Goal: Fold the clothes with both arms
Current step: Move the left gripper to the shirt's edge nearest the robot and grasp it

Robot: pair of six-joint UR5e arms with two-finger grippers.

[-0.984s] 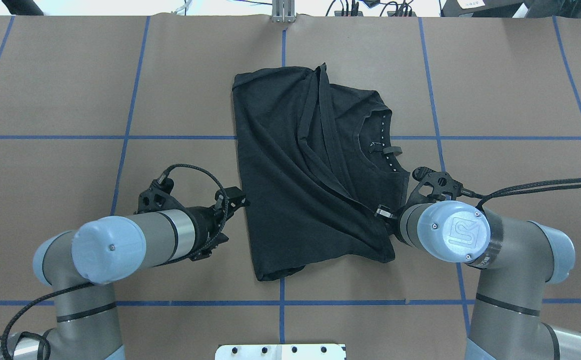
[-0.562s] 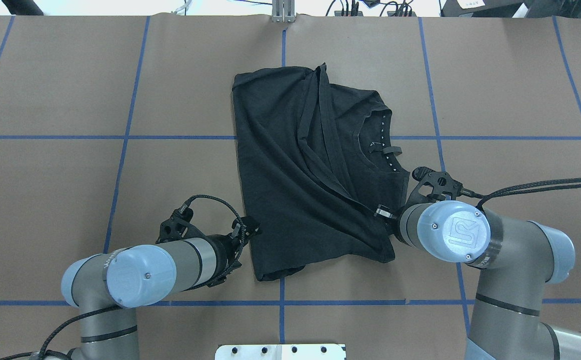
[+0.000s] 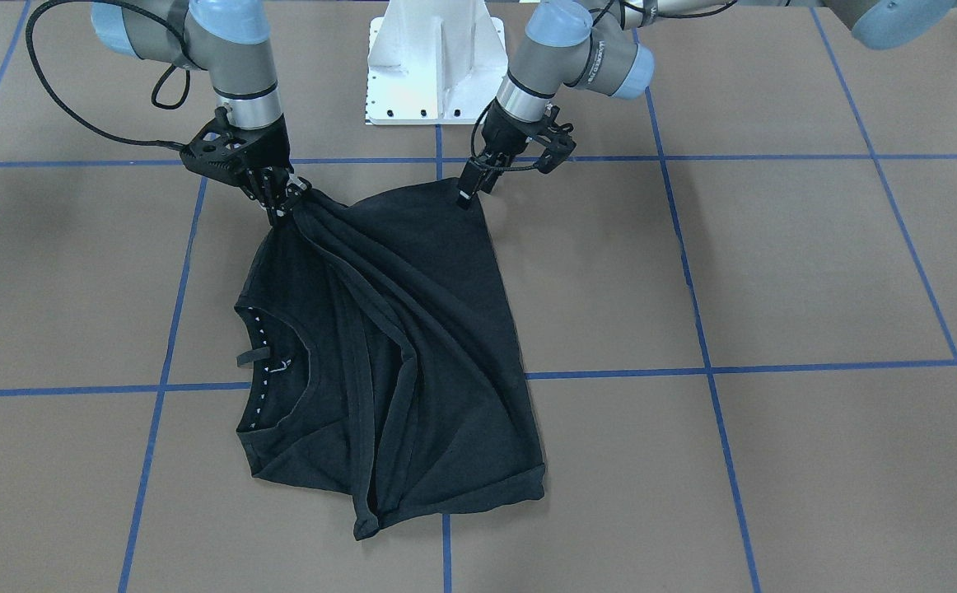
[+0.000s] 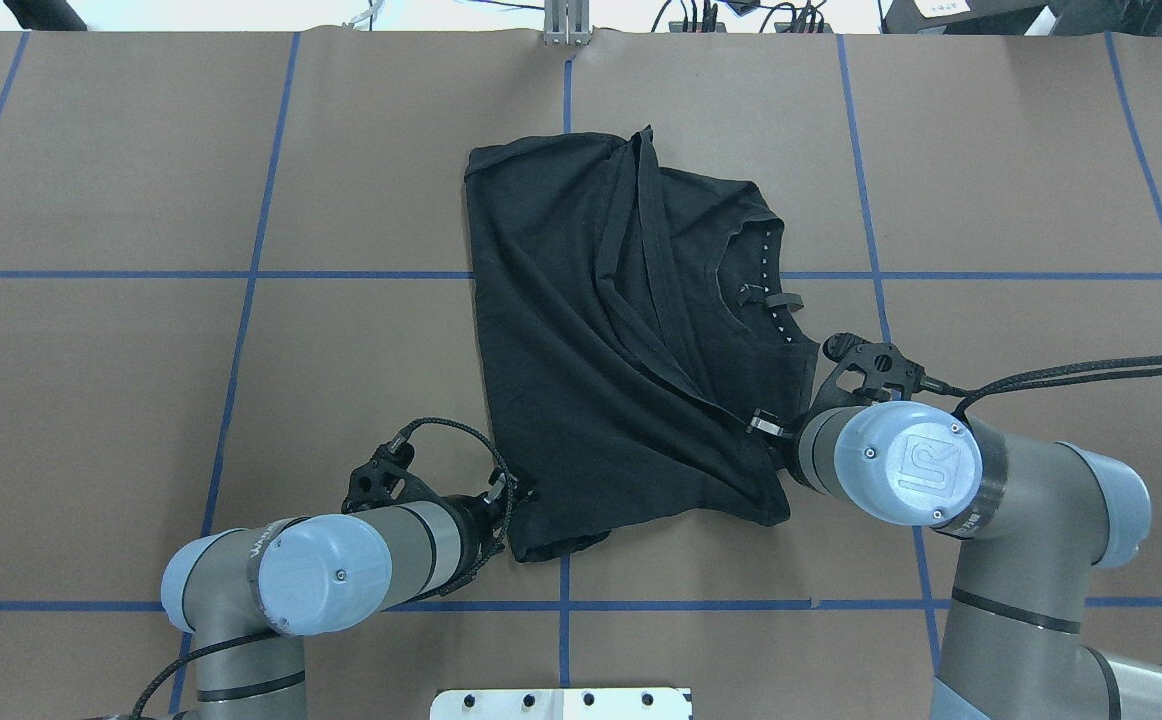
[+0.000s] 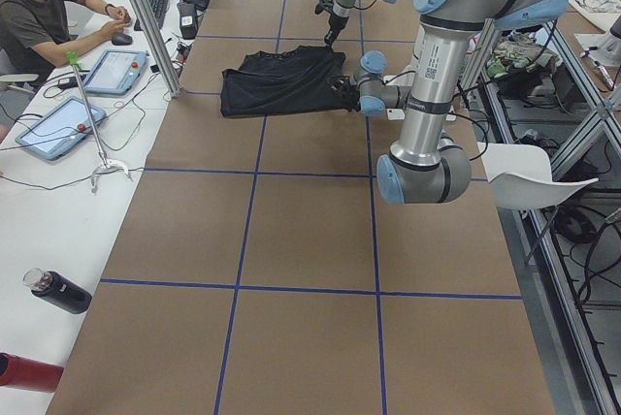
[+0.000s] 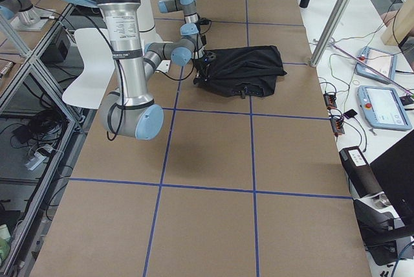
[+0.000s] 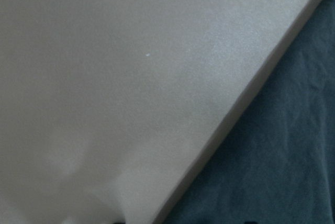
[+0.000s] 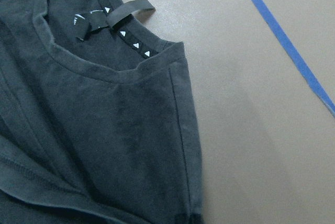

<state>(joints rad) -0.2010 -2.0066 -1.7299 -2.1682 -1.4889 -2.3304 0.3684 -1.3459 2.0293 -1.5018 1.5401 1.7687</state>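
Brown table (image 4: 121,400) taped into a blue grid, with the white pedestal (image 4: 561,702) at its near edge. Just ahead of that, the left gripper (image 4: 519,492) now sits at the near left corner of the black T-shirt (image 4: 581,330). A second ago it was halfway up that left edge, and it has since slid back along the edge towards the robot. Its wrist view shows only bare table and the shirt's straight edge. From the front its fingers are still well apart at the corner, closing but not yet holding any cloth. Level with it on the other side, the right gripper (image 3: 283,204) has not moved and stays clamped on a bunch of the shirt's near right part, with long folds fanning away from the pinch. Further out, the shirt lies sideways across the centre line, its white-dotted collar (image 4: 766,290) facing the robot's right and its far edge flat and loose. Beyond the table an operator (image 5: 39,8) sits at a desk. With one gripper at each near corner, the arms look set for a two-handed lift that carries the near edge over to the far one, once the left has its grip
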